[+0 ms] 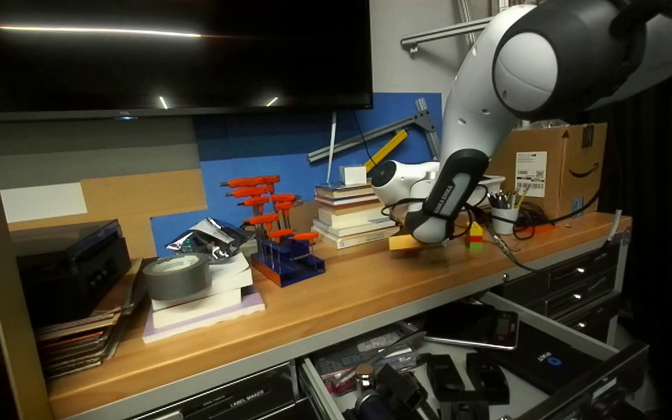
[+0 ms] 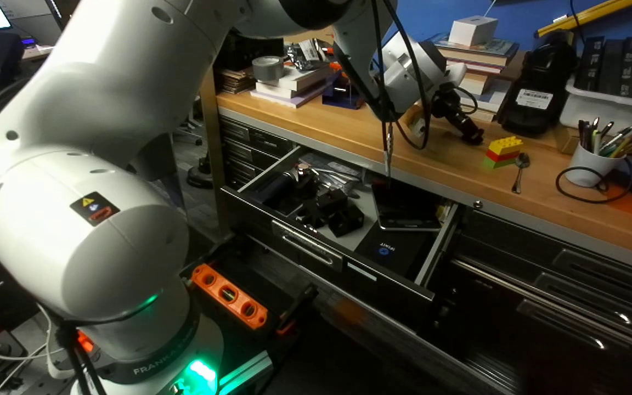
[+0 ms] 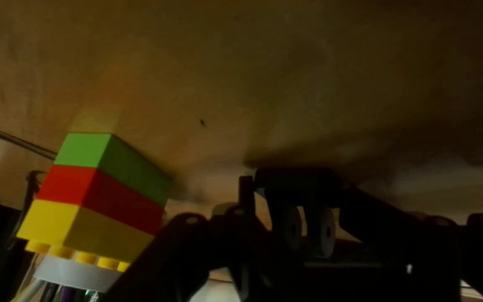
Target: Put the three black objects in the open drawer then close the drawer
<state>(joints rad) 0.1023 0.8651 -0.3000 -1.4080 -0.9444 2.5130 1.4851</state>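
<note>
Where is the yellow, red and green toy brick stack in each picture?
In an exterior view: toy brick stack, right of centre, below mid-height.
In an exterior view: toy brick stack, right of centre, above mid-height.
Wrist view: toy brick stack, lower left, appearing upside down.
Shared landmark: white pen cup.

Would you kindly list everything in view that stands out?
bench: one, brown, above drawer
drawer: one, dark, open under bench
black objects: several, black, inside drawer
books: two stacks, mostly pale, on bench
tape: one, grey, on books
bag: one, silver, beside tape
rack: one, blue, on bench
hex keys: several, red-handled, in rack
bricks: one stack, yellow, red, green, on bench
spoon: one, silver, beside bricks
cup: one, white, holding pens
box: one, brown, on bench
TV: one, black, above bench
arm: one, white and black, over bench
tool: one, black, closed on black object
</note>
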